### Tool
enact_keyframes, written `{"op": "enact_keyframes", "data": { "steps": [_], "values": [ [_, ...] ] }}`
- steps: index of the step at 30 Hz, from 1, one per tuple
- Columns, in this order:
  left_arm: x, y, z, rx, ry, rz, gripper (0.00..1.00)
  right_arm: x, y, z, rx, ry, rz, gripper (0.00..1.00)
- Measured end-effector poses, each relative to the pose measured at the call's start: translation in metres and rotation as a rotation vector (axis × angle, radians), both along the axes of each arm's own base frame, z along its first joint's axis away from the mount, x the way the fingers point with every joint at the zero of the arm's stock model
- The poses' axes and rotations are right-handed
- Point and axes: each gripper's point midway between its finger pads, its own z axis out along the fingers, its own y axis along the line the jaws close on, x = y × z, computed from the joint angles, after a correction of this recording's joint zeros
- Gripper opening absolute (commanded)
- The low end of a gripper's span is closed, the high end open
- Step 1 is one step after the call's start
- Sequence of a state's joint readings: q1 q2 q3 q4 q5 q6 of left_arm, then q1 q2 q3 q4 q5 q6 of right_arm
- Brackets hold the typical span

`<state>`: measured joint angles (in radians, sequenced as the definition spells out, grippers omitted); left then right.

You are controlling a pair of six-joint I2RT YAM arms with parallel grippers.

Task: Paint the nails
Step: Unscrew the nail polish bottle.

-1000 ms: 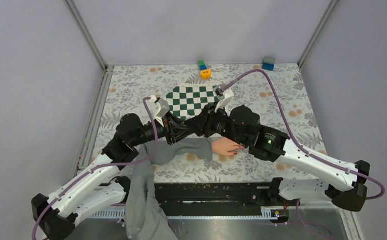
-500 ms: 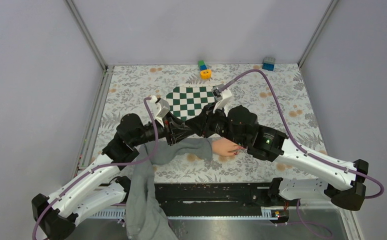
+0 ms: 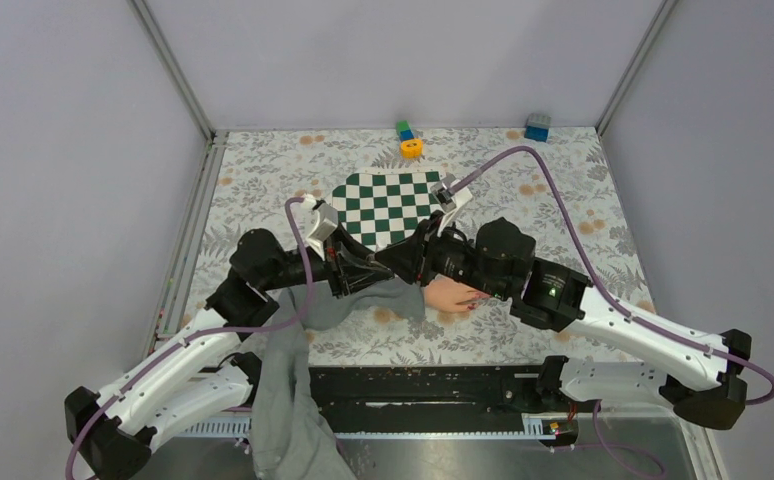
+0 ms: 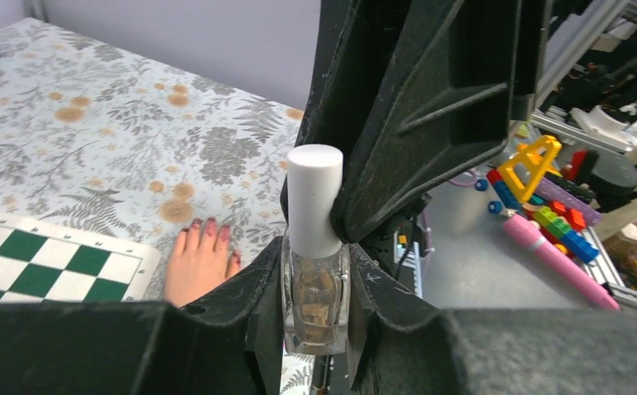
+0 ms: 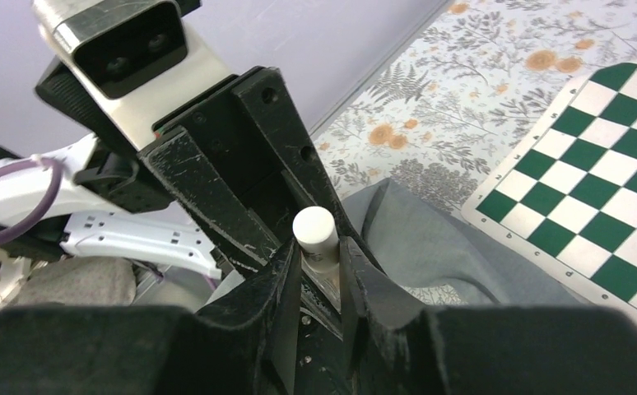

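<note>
1. A grey sleeve (image 3: 288, 400) is draped over the near edge of the worktop (image 3: 563, 200) and runs far and right.
2. Pale pink fingers (image 3: 451, 294) are laid flat at the sleeve's end, mid-worktop. The nails (image 4: 211, 226), dark red and glossy, are seen at their tips, partly under the right arm.
3. Over the sleeve, a clear bottle (image 4: 315, 304) is clamped in the left hand (image 4: 315, 284).
4. Its white cap (image 4: 313, 197) is pinched by the right hand (image 5: 319, 255), jaws closed against it.
5. Beyond lies a green checkered mat (image 3: 388, 200).
6. At the far edge, a yellow ring (image 3: 411, 148) and a blue block (image 3: 537, 127) are noted.
</note>
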<state>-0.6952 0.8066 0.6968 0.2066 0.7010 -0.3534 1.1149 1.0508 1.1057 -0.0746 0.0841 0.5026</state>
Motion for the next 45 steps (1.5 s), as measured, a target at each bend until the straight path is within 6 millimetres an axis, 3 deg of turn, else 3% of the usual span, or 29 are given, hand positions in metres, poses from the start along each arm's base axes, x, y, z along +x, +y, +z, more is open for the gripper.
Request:
{"op": "enact_keyframes", "data": {
  "steps": [13,23,25,28,29,31,33,39,45],
  "values": [
    [-0.036,0.001,0.020,-0.061,-0.038,-0.193,0.00,-0.036,0.000,0.020,0.076,-0.068,0.201,0.00],
    [-0.053,0.004,0.025,-0.073,-0.057,-0.278,0.00,-0.052,0.001,0.026,0.108,-0.099,0.291,0.01],
    [-0.053,0.004,0.026,-0.074,-0.060,-0.281,0.00,-0.053,0.001,0.027,0.110,-0.101,0.295,0.34],
    [-0.048,0.005,0.025,-0.072,-0.065,-0.244,0.00,-0.052,0.000,0.027,0.114,-0.100,0.287,0.77],
    [-0.044,0.005,0.023,-0.066,-0.066,-0.214,0.00,-0.052,0.000,0.027,0.119,-0.094,0.282,0.87],
    [-0.035,0.006,0.020,-0.054,-0.069,-0.149,0.00,-0.049,-0.005,0.025,0.120,-0.096,0.252,0.95],
    [-0.025,0.009,0.019,-0.044,-0.078,-0.075,0.00,-0.041,-0.012,0.025,0.124,-0.097,0.190,0.95],
    [-0.008,0.018,0.027,-0.063,-0.114,0.060,0.00,-0.019,-0.032,0.029,0.143,-0.094,0.022,0.81],
    [0.005,0.017,0.017,-0.036,-0.076,0.116,0.00,-0.004,-0.019,0.021,0.124,-0.043,-0.032,0.74]
  ]
}}
